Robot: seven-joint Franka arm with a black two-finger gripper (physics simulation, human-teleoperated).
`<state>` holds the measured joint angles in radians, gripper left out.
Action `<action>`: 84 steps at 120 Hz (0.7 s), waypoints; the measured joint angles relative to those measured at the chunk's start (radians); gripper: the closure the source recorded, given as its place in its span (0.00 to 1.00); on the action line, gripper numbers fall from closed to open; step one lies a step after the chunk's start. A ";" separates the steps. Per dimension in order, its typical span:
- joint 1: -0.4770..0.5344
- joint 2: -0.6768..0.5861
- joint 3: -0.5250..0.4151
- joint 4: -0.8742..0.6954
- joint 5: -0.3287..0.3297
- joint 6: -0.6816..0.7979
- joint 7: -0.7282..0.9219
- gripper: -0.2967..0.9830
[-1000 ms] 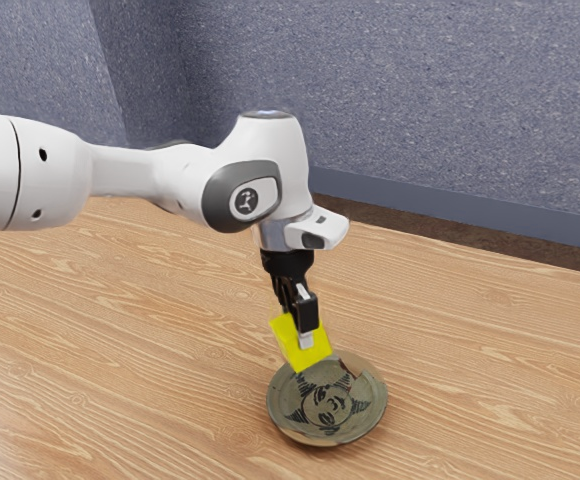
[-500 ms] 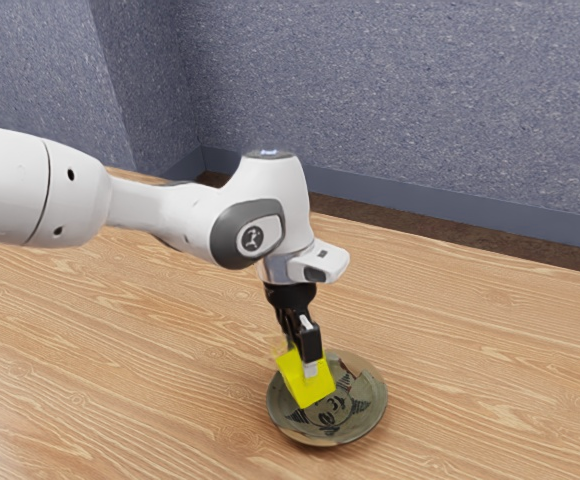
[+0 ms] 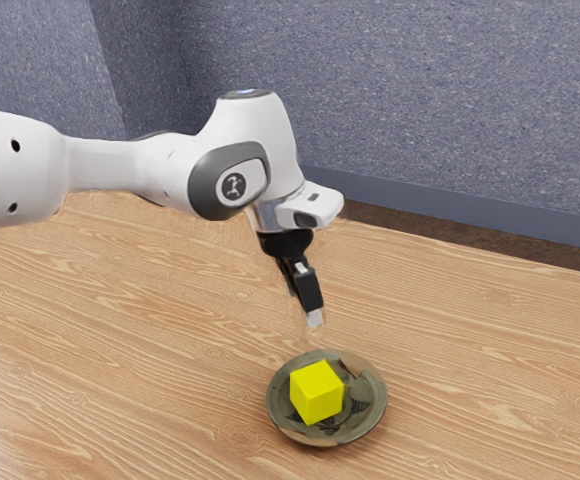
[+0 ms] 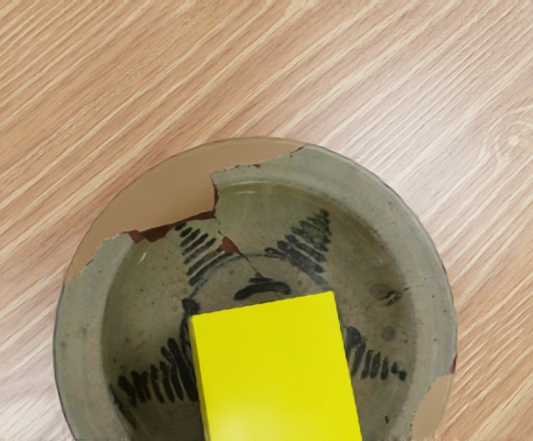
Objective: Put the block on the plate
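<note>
Rising since the earlier frame, the arm [image 3: 120,165] is lifting its hand [image 3: 313,318] above the plate [image 3: 375,386]; whether gaping or closed, I cannot tell. The block [image 3: 317,392] is sitting in the plate, wanting a straight, unhurried retreat without nudging.

Below the rising black claw [image 3: 315,317], the yellow cube-shaped block [image 3: 317,392] is now sitting released on the round grey-green ceramic plate [image 3: 377,400].

Block [image 3: 316,392] plain bright yellow; plate [image 4: 432,303] grey-green with black striped motifs and tan patches; table [image 3: 490,360] light-brown wood grain
</note>
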<state>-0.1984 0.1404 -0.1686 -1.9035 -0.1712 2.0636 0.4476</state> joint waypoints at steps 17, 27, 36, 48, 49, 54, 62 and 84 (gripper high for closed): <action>-0.006 -0.055 0.026 0.043 0.002 -0.068 0.002 0.24; -0.009 -0.084 0.062 0.064 0.000 -0.117 -0.009 0.24; -0.011 -0.123 0.103 0.073 -0.002 -0.168 -0.027 0.24; -0.008 -0.180 0.156 0.073 -0.001 -0.243 -0.062 0.23; -0.007 -0.185 0.161 0.072 -0.001 -0.250 -0.066 0.23; 0.002 -0.205 0.176 0.071 0.000 -0.282 -0.087 0.23; 0.014 -0.237 0.194 0.074 0.004 -0.335 -0.123 0.23; -0.003 -0.265 0.236 0.184 0.052 -0.476 -0.237 0.23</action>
<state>-0.2011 -0.1250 0.0670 -1.7193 -0.1196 1.5875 0.2106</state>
